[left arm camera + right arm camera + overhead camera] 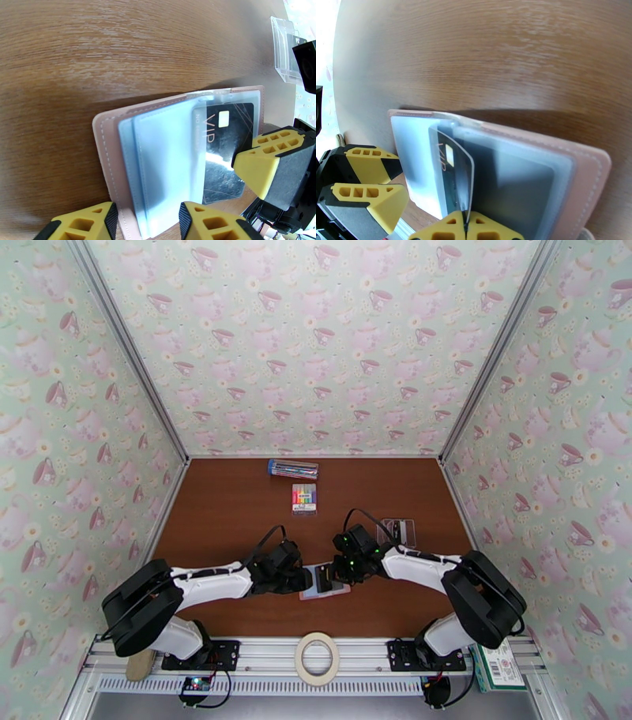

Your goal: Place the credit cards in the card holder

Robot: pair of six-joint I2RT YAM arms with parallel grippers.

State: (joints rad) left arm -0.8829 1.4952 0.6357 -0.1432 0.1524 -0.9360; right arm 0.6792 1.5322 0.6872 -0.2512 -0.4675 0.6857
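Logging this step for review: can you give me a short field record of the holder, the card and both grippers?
card holder: open, lying flat, clear sleeves facing up
dark VIP card: partly inside a sleeve, bowed
right gripper: shut on the card's near edge
left gripper: fingers apart, astride the holder's near edge; grip unclear
step: card not yet fully seated

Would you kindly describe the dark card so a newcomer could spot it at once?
Near the table's front edge, midway across, lies an open pink card holder. The dark card sticks out of it, pinched by the right hand; unlike the pale sleeves beside it, it is black, lettered VIP.
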